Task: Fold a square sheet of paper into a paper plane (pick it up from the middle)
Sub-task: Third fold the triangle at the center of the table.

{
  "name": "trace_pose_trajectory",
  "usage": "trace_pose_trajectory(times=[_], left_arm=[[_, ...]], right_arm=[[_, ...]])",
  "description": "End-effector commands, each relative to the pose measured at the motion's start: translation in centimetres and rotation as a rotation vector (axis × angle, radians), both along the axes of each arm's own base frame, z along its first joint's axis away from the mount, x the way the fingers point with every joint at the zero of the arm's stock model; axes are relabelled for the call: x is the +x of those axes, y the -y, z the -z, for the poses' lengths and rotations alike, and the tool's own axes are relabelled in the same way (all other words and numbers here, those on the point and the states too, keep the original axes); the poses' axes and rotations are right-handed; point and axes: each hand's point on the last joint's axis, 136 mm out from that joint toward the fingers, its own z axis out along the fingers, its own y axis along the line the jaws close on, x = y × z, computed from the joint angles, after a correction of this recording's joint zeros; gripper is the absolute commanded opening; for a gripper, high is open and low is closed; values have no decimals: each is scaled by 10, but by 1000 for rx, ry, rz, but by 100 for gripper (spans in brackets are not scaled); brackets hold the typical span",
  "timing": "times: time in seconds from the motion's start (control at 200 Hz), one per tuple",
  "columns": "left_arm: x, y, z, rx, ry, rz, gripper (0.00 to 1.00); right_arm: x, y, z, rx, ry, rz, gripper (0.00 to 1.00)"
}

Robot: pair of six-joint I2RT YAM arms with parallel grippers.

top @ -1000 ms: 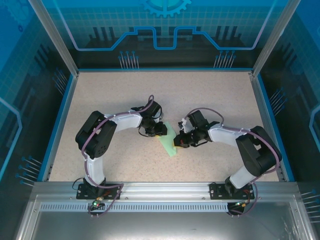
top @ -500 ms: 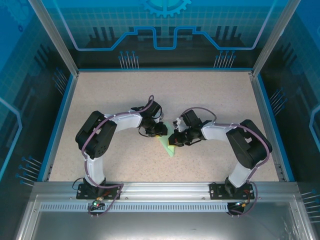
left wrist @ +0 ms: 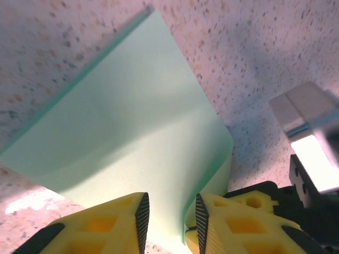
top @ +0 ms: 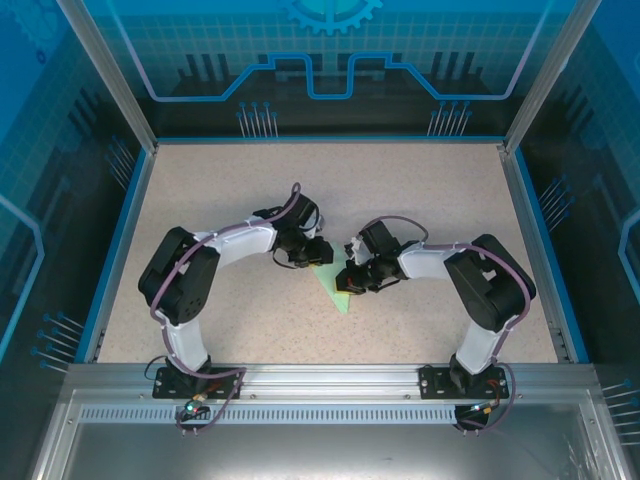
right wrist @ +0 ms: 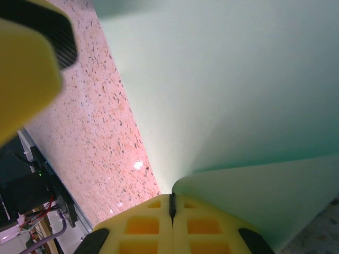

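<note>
Near centre of the speckled table [top: 200,200], the left arm [top: 190,280] & right arm [top: 480,290] bend inward and nearly meet. Between them lies the pale green paper sheet [top: 338,298], folded to a triangle w/ its tip toward the arm bases, one flap curling up off the surface. Right gripper [right wrist: 171,203] is clamped on the sheet's edge, fingers pressed together, paper fanning out from the seam. Left gripper [left wrist: 170,216] has its fingers apart, the curled flap's edge running thru the gap, not pinched.
</note>
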Motion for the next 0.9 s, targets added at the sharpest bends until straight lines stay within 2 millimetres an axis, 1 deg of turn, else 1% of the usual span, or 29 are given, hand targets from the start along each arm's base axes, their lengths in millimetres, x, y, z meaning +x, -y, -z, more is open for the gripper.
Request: trace_pose_trajectory(times=[0.0, 0.205, 0.295, 0.49, 0.595, 0.8, 0.895], left_arm=[[1, -6, -6, 5, -1, 19, 32], [-1, -9, 18, 41, -39, 20, 29], [-1, -9, 26, 47, -52, 22, 28], [-1, -11, 32, 62, -61, 23, 26], [-3, -12, 35, 68, -67, 23, 25], [-9, -15, 47, 79, -90, 20, 25], [-10, -15, 49, 79, -91, 20, 25]], right_arm=[[5, -9, -2, 8, 13, -6, 4], [6, -10, -4, 9, 16, -4, 4], [7, -10, -4, 9, 17, -2, 4], [8, -11, -5, 11, 20, 2, 5], [9, -12, -6, 16, 23, 1, 5], [12, -18, -9, 25, 29, 7, 5], [13, -20, -9, 25, 30, 7, 5]])
